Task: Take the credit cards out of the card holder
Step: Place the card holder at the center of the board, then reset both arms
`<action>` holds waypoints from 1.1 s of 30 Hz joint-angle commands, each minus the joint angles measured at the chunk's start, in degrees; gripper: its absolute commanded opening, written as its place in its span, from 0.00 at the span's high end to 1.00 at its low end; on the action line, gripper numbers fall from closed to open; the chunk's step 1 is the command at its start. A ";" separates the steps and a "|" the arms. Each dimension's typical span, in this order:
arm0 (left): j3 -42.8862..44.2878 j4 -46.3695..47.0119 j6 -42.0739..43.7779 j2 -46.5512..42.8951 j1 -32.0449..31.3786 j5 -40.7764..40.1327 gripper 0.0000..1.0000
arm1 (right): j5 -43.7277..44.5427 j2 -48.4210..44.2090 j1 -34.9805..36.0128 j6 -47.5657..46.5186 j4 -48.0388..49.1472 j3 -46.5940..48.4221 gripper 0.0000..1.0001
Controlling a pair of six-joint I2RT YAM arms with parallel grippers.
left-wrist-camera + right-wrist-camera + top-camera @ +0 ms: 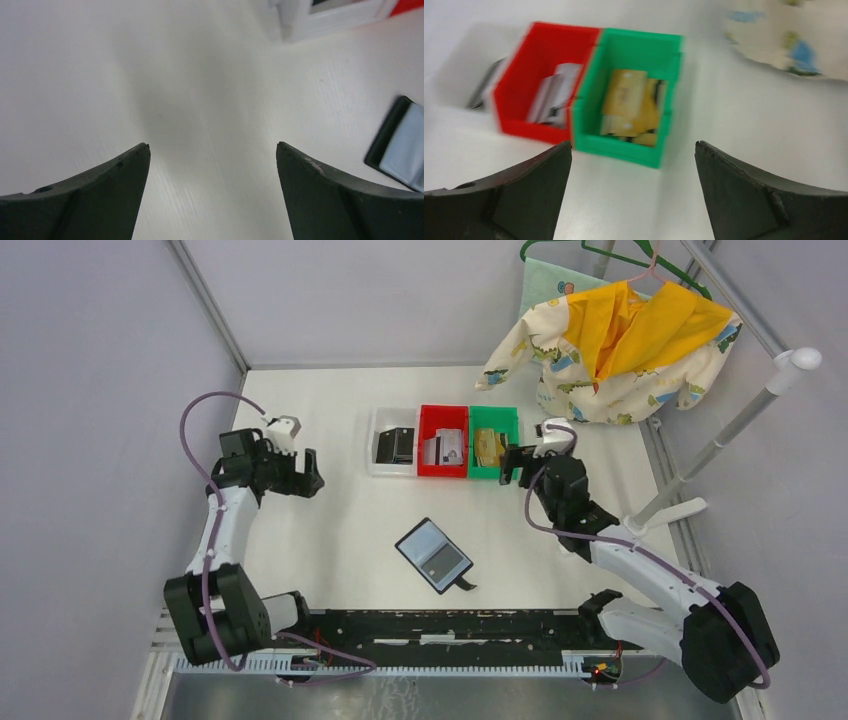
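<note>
The card holder (433,553) lies open on the table between the arms, light blue-grey inside, its black tab (465,585) at the near right. Its corner shows at the right edge of the left wrist view (400,145). Credit cards lie in the bins: black ones (395,445), silvery ones (447,447) (554,95) and tan-gold ones (489,447) (629,107). My left gripper (312,478) (213,145) is open over bare table, left of the bins. My right gripper (512,466) (634,144) is open and empty, just right of and in front of the green bin.
A white bin (378,445) (325,17), a red bin (427,445) (524,125) and a green bin (476,452) (624,145) stand side by side behind the holder. A patterned garment (620,340) on hangers and a white pole (740,420) are at the back right.
</note>
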 commanded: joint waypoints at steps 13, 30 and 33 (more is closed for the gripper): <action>-20.65 63.48 -23.14 14.47 8.31 -0.13 0.00 | 42.91 -2.16 -18.41 -6.26 30.17 -28.92 0.02; -42.15 110.65 -27.04 18.20 1.63 -12.18 0.00 | 22.31 11.86 -21.94 -22.12 62.71 -38.17 0.02; -44.02 115.50 -16.76 21.76 -10.62 -24.60 0.00 | 16.40 13.28 -21.71 -24.84 70.79 -41.79 0.02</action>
